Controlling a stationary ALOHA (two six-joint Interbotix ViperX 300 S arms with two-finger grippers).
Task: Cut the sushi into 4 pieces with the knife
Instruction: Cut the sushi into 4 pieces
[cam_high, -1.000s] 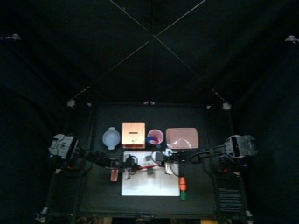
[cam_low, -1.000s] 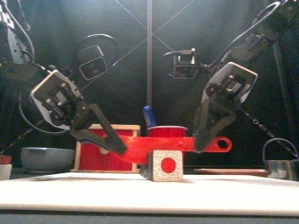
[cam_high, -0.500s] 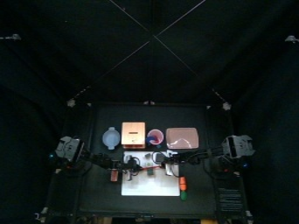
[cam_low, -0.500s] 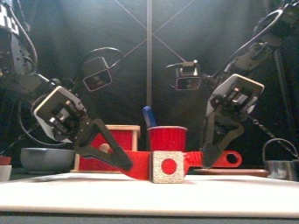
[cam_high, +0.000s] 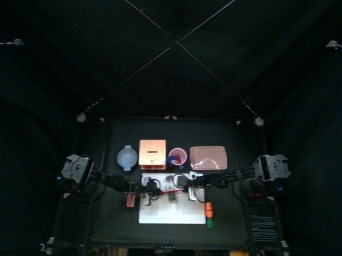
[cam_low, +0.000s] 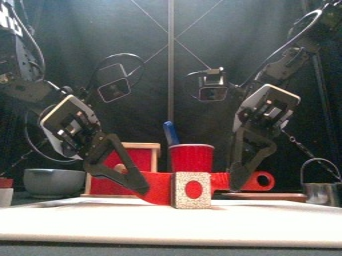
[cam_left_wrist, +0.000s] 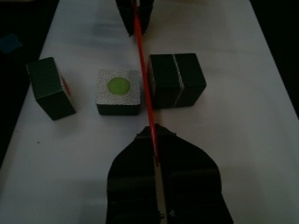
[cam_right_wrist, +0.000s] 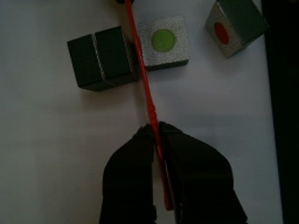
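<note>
- The red knife (cam_left_wrist: 143, 70) is held at both ends: the left tool (cam_left_wrist: 151, 140) is clamped on one end and the right tool (cam_right_wrist: 155, 136) on the other, each with its jaws pressed together on it.
- The sushi is laid out on the white board (cam_left_wrist: 233, 52) in three parts: a double block (cam_left_wrist: 177, 80), a green-dot piece (cam_left_wrist: 119, 93) just beside it, and a third piece (cam_left_wrist: 49, 86), tilted and set apart.
- The blade is seen over the gap between the green-dot piece and the double block. One cut is judged to remain, through the seam of the double block.
- For that cut, the blade should be shifted sideways until it is lined up with the seam, kept level between the two tools, and pressed straight down.
- The blade's height above the board cannot be read clearly; it seems low in the front view.
- Uneven pressure should be avoided, or the block may be pushed aside rather than parted.
</note>
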